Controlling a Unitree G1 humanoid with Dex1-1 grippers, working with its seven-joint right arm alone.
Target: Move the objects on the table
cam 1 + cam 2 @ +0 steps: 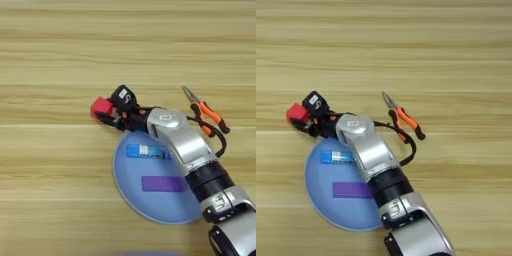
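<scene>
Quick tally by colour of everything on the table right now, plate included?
Red: 1, the cube at the right gripper
Blue: 2, the stick and the round plate it lies on
Purple: 1, the flat block on the plate
Orange and black: 1, the pliers on the table
Total: 5
</scene>
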